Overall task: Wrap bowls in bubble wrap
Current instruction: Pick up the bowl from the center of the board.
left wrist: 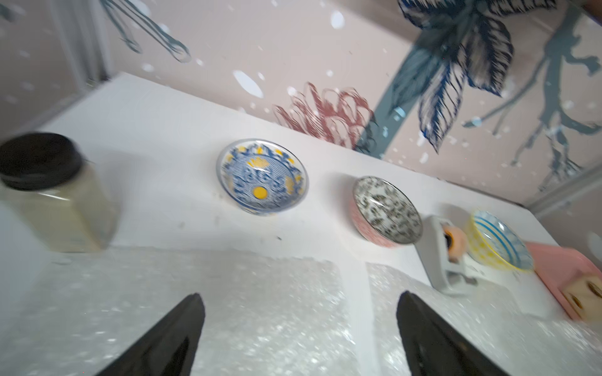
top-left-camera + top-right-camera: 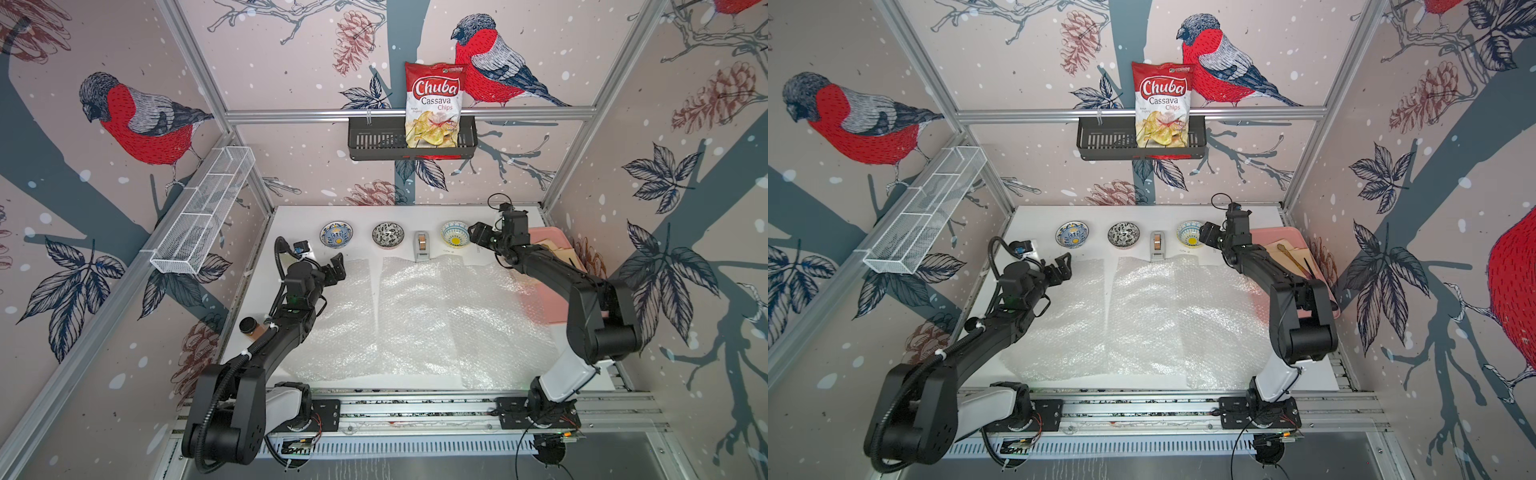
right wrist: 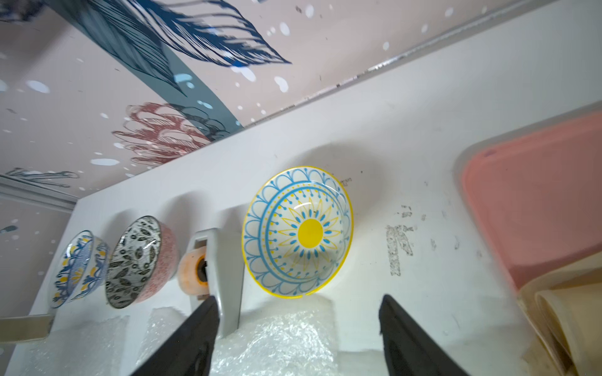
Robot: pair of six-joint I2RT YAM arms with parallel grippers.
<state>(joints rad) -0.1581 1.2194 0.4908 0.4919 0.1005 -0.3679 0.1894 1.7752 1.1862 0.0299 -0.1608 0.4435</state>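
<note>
Three bowls stand in a row along the table's back: blue-and-yellow bowl [image 2: 336, 234] [image 1: 262, 177], black-and-white bowl [image 2: 387, 235] [image 1: 386, 210], and pale teal bowl with a yellow centre [image 2: 455, 233] [image 3: 298, 231]. Two bubble wrap sheets lie flat side by side, a narrower one [image 2: 336, 316] and a wider one [image 2: 449, 316]. My right gripper [image 2: 473, 237] [image 3: 298, 306] is open and empty, just in front of the teal bowl, above the wrap's far edge. My left gripper [image 2: 338, 266] [image 1: 300, 296] hangs open and empty above the narrower sheet's far corner.
A grey tape dispenser [image 2: 422, 246] stands between the black-and-white and teal bowls. A glass jar with a black lid [image 2: 249, 326] sits at the table's left edge. A pink tray [image 3: 534, 201] with tan paper sheets [image 2: 1287, 253] lies at the right, behind my right arm.
</note>
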